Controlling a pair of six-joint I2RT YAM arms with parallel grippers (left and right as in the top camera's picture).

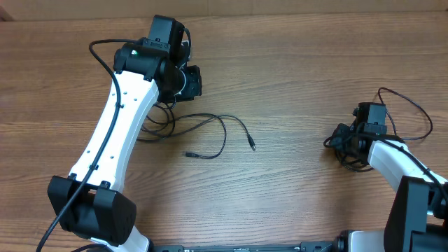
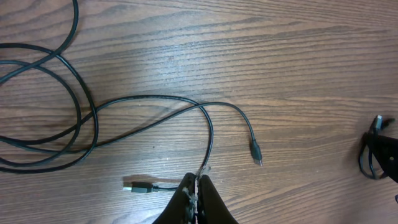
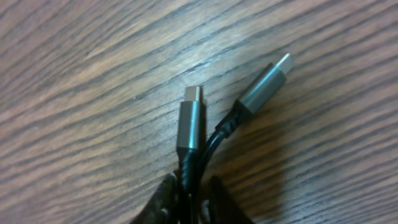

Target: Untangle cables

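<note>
Brown wood-grain table [image 1: 294, 70] filling nearly the whole overhead view, matte, with one pale patch of glare in the left wrist view. Beyond its far edge, just a lighter tan strip [image 1: 315, 5] of the room (floor or wall, hard to say).

Toward the far left, the left gripper [image 2: 198, 183]: clenched, fingertips pressed together. On its near side, the loose cable [image 2: 212, 137], sprawled flat in slack loops toward the left. Last bend hidden behind those fingertips in the wrist view, so no telling of any grip there. One small plug [image 2: 256, 152] out to the right, the other plug [image 2: 138, 186] nearer and to the left, apart from it.

At the right side, well apart from all that, the right gripper [image 3: 191, 185]: closed around the bunched cable [image 3: 188, 163], two cords squeezed side by side between the fingers. Two metal-sleeved connectors [image 3: 190, 124] poking past the fingertips, close over the wood, splayed slightly apart.
</note>
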